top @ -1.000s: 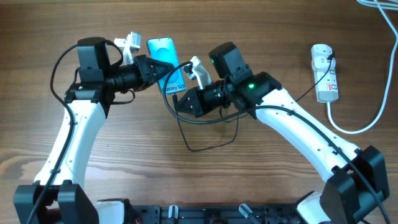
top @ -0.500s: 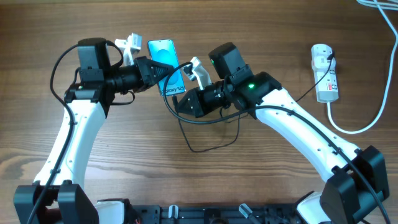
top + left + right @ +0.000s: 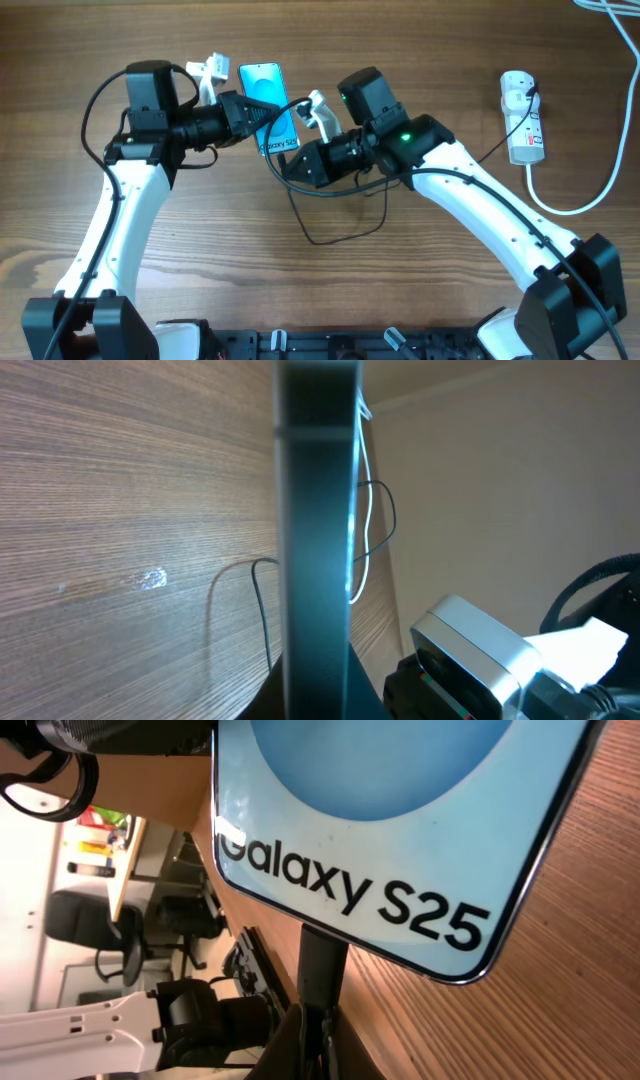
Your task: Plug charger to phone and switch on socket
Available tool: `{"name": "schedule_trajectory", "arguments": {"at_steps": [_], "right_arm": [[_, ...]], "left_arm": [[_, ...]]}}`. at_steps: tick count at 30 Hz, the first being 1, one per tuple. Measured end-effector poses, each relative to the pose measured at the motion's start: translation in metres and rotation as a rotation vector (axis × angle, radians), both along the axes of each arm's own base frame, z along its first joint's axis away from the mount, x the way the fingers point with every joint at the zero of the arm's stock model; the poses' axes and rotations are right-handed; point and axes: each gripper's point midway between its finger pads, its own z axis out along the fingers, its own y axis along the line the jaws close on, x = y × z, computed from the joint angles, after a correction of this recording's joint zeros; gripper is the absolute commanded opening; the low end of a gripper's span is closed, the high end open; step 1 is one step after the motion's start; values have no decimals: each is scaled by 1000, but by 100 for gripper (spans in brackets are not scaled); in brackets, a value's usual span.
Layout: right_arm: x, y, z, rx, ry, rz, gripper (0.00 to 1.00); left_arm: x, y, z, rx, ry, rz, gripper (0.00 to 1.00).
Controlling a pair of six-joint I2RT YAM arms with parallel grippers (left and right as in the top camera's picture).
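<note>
Nearest me, the right gripper [image 3: 292,166] is clamped tight on the end of the thin black charger cable [image 3: 345,236], whose slack loops over the brown wooden table [image 3: 200,280]. Only its wrist camera shows the black plug [image 3: 322,968] meeting the bottom edge of the flat, light-blue-screened phone [image 3: 400,810] marked "Galaxy S25". Just beyond, the left gripper [image 3: 254,112] is closed on that phone, which its own camera sees merely edge-on as a dark bar, and far right lies the white elongated power-strip socket [image 3: 522,120] with its thick white cord [image 3: 570,211], visible from overhead.
</note>
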Motion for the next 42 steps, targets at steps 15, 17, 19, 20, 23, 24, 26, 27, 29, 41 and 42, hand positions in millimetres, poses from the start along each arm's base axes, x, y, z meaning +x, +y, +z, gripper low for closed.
{"name": "schedule_trajectory", "arguments": {"at_steps": [15, 17, 19, 20, 23, 24, 26, 27, 29, 41, 42], "right_arm": [[7, 2, 6, 27, 3, -26, 5], [8, 2, 6, 27, 5, -31, 5], [9, 2, 7, 28, 1, -33, 5], [9, 2, 7, 28, 2, -35, 5], [9, 2, 6, 28, 6, -37, 5], [9, 2, 6, 28, 6, -37, 5], [9, 2, 7, 29, 5, -37, 4], [9, 3, 7, 31, 2, -37, 5], [10, 3, 7, 34, -1, -36, 4], [39, -6, 21, 55, -97, -111, 100], [43, -10, 22, 51, -103, -121, 100]], "left_arm": [[5, -2, 6, 16, -26, 7, 4], [5, -2, 7, 19, -27, 10, 4], [6, -1, 7, 21, -27, 12, 4], [6, -1, 7, 22, -26, 14, 4], [5, -1, 6, 25, -17, 16, 4], [5, -1, 6, 25, -15, 17, 4], [5, -1, 6, 25, -14, 16, 4], [5, -1, 6, 25, -15, 16, 4], [6, -1, 7, 26, -18, 16, 4], [-14, -21, 4, -21, 27, -73, 4], [-20, -29, 4, -37, 33, -106, 4]]}}
